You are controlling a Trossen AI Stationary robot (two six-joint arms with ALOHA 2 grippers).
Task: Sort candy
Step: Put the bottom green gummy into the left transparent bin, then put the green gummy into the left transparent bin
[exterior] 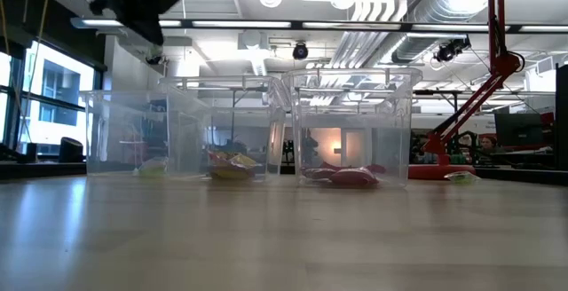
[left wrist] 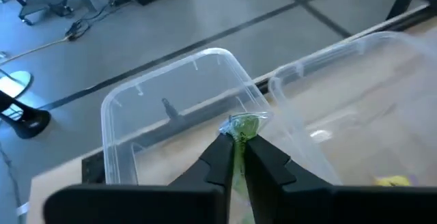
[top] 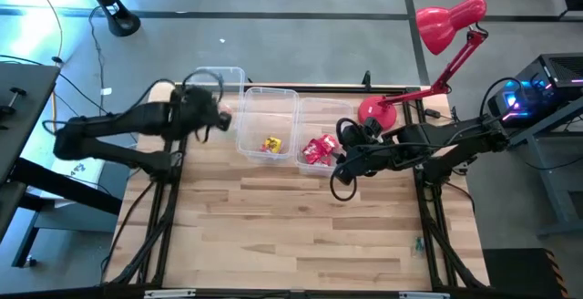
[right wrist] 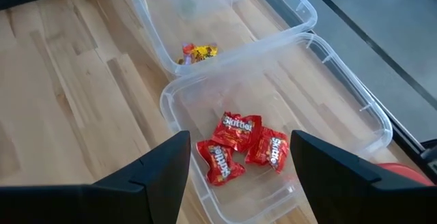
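Three clear bins stand in a row at the table's far edge. The left bin (top: 221, 85) holds a pale green piece (exterior: 153, 167). Yellow candy (right wrist: 198, 52) lies in the middle bin (top: 269, 121), and three red packets (right wrist: 240, 145) in the right bin (top: 319, 139). My left gripper (left wrist: 235, 141) hovers above the left bin, shut on a green wrapped candy (left wrist: 244, 124). My right gripper (right wrist: 239, 141) hangs open above the right bin and its red packets, touching nothing. Another small green piece (exterior: 461, 177) lies on the table right of the bins. My left gripper pinches the green wrapped candy between its two fingertips (left wrist: 220, 149). The twisted wrapper end (left wrist: 246, 123) sticks out past the tips. The candy is lifted clear, above the left bin's inner corner.
A red desk lamp (top: 442, 25) stands with its base (top: 373, 109) at the far right corner, close behind my right arm. The near half of the wooden table (top: 291, 235) is bare wood. The bins' walls touch one another.
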